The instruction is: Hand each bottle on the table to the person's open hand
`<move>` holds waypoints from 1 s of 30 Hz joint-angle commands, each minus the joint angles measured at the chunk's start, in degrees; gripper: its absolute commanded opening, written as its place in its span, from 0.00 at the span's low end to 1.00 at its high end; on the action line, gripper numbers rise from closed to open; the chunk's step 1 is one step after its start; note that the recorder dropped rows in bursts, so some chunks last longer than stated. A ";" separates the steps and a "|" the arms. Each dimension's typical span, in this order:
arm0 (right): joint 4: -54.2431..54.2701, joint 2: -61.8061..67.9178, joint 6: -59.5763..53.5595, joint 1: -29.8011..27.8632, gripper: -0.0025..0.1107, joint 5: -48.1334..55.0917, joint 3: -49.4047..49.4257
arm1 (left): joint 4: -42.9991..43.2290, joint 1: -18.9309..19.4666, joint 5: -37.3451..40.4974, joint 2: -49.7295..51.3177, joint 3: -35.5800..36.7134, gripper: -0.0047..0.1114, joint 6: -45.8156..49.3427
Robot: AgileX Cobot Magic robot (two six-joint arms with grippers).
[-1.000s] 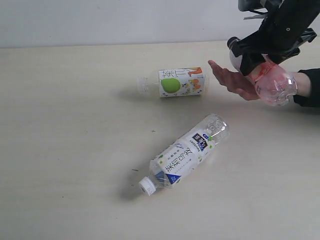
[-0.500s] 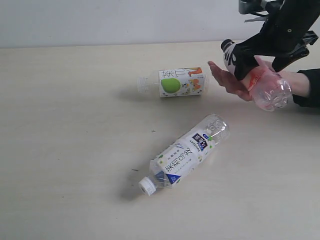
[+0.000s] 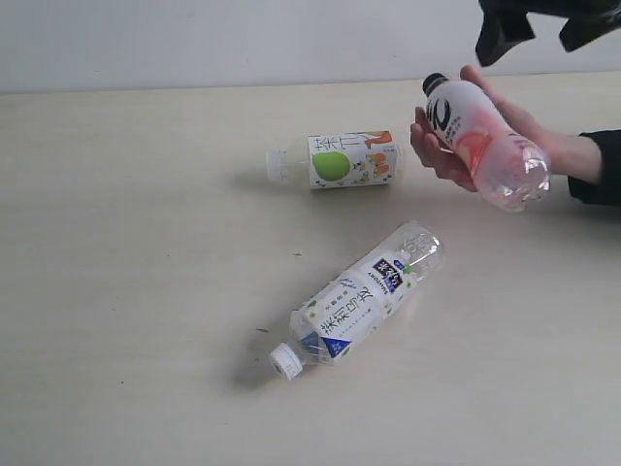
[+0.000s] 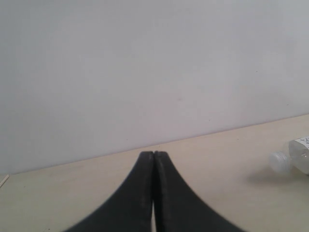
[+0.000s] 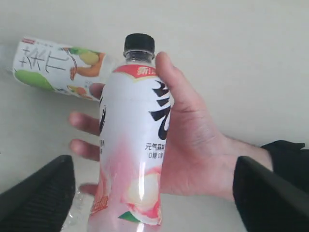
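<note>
The right tool (image 5: 152, 166) hangs wide open above the pink bottle (image 3: 482, 141), which lies in the person's hand (image 3: 439, 155). The left tool (image 4: 153, 159) is closed on nothing. 2 more lie sideways on the surface (image 3: 116, 272): the apple-label bottle (image 3: 347, 160) near the hand, the blue-label bottle (image 3: 359, 303) farther off.

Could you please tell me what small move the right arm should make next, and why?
Probably carry the right gripper sideways toward the apple-label bottle. The pink-and-white bottle lies in the person's hand, and the gripper is open above it, touching nothing. The apple-label bottle lies on the table, nearer the gripper than the white-blue-label bottle.
</note>
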 commanded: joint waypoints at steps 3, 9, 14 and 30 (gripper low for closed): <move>0.95 -12.77 -1.91 -0.25 0.21 -1.22 2.92 | 0.09 0.18 -0.35 -0.36 0.12 0.04 -0.02; 5.24 -28.68 -7.18 -0.25 0.02 -7.17 16.61 | 0.09 0.18 -0.35 -0.36 0.12 0.04 -0.02; 14.09 -41.61 -15.81 -0.25 0.02 -18.41 32.40 | 0.09 0.18 -0.35 -0.36 0.12 0.04 -0.02; 14.58 -52.78 -15.61 -0.25 0.02 -35.61 59.45 | 0.09 0.18 -0.35 -0.36 0.12 0.04 -0.02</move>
